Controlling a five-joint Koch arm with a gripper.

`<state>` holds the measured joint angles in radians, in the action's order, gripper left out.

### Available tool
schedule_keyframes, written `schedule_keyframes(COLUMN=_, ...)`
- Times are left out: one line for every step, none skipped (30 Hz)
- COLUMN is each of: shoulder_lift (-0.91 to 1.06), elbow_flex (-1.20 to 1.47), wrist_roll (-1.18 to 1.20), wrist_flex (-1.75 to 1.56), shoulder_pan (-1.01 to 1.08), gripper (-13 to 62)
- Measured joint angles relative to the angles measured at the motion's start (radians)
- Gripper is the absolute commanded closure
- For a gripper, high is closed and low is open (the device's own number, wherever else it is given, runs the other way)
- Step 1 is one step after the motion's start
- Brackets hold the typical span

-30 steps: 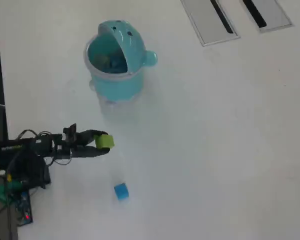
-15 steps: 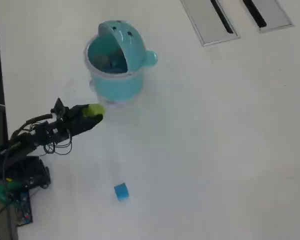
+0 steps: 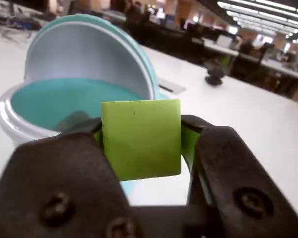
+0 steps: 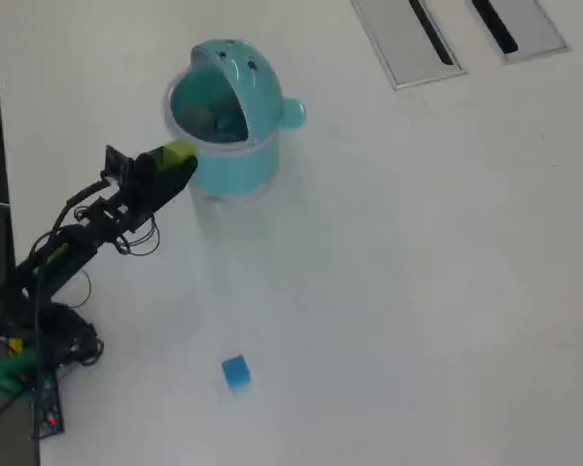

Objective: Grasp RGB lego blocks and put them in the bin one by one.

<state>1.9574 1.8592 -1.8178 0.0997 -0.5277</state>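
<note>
The green block (image 3: 140,139) sits clamped between the two black jaws of the end effector (image 3: 141,141), filling the centre of the wrist view; overhead it shows as a green speck (image 4: 179,151) at the arm's tip (image 4: 173,158), in the upper left of the frame. Just beyond it stands the teal bin (image 3: 64,101), lid tipped back and mouth open, its rim (image 4: 180,115) right beside the held block. The blue block (image 4: 235,371) lies alone on the white worktop (image 4: 418,272), low in the frame, well apart from the arm. Two grey slotted panels (image 4: 408,39) are in the top right corner.
</note>
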Motion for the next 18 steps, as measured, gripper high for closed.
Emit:
schedule_keyframes(shoulder_lift=-0.046, elbow_flex=-0.025, wrist_roll=-0.020, wrist_flex=-0.023, shoulder_pan=-0.043, gripper=37.1)
schedule_keyframes(shoulder_lift=-0.086, elbow_flex=-0.071, wrist_roll=-0.021, wrist_flex=-0.035, shoulder_pan=-0.081, gripper=37.1)
schedule_keyframes(shoulder_lift=-0.127, elbow_flex=-0.138, wrist_roll=-0.009, wrist_flex=-0.038, shoulder_pan=-0.104, gripper=37.1)
schedule_keyframes(shoulder_lift=-0.156, elbow_flex=-0.183, wrist_roll=0.000, wrist_flex=-0.043, shoulder_pan=-0.123, gripper=37.1)
schedule_keyframes(shoulder_lift=-0.187, elbow_flex=-0.222, wrist_roll=0.002, wrist_flex=-0.044, shoulder_pan=-0.141, gripper=37.1)
schedule_keyframes(shoulder_lift=-0.193, elbow_flex=-0.232, wrist_roll=0.003, wrist_flex=-0.044, shoulder_pan=-0.146, gripper=37.1)
schedule_keyframes(shoulder_lift=-0.233, elbow_flex=-0.261, wrist_roll=0.005, wrist_flex=-0.048, shoulder_pan=-0.158, gripper=37.1)
schedule_keyframes(shoulder_lift=-0.239, elbow_flex=-0.265, wrist_roll=0.005, wrist_flex=-0.048, shoulder_pan=-0.160, gripper=37.1)
schedule_keyframes(shoulder_lift=-0.275, elbow_flex=-0.287, wrist_roll=0.005, wrist_flex=-0.048, shoulder_pan=-0.167, gripper=37.1)
schedule_keyframes(shoulder_lift=-0.282, elbow_flex=-0.295, wrist_roll=0.005, wrist_flex=-0.048, shoulder_pan=-0.167, gripper=37.1)
schedule_keyframes(shoulder_lift=-0.302, elbow_flex=-0.316, wrist_roll=0.005, wrist_flex=-0.048, shoulder_pan=-0.175, gripper=37.1)
schedule_keyframes(shoulder_lift=-0.350, elbow_flex=-0.365, wrist_roll=0.005, wrist_flex=-0.048, shoulder_pan=-0.195, gripper=37.1)
schedule_keyframes(shoulder_lift=-0.357, elbow_flex=-0.379, wrist_roll=0.005, wrist_flex=-0.048, shoulder_pan=-0.198, gripper=37.1)
schedule_keyframes(shoulder_lift=-0.396, elbow_flex=-0.416, wrist_roll=0.005, wrist_flex=-0.048, shoulder_pan=-0.215, gripper=37.1)
schedule_keyframes(shoulder_lift=-0.402, elbow_flex=-0.422, wrist_roll=0.005, wrist_flex=-0.048, shoulder_pan=-0.218, gripper=37.1)
schedule_keyframes(shoulder_lift=-0.419, elbow_flex=-0.434, wrist_roll=0.005, wrist_flex=-0.048, shoulder_pan=-0.219, gripper=37.1)
schedule_keyframes(shoulder_lift=-0.442, elbow_flex=-0.451, wrist_roll=0.005, wrist_flex=-0.048, shoulder_pan=-0.224, gripper=37.1)
schedule_keyframes(shoulder_lift=-0.465, elbow_flex=-0.474, wrist_roll=0.006, wrist_flex=-0.048, shoulder_pan=-0.229, gripper=37.1)
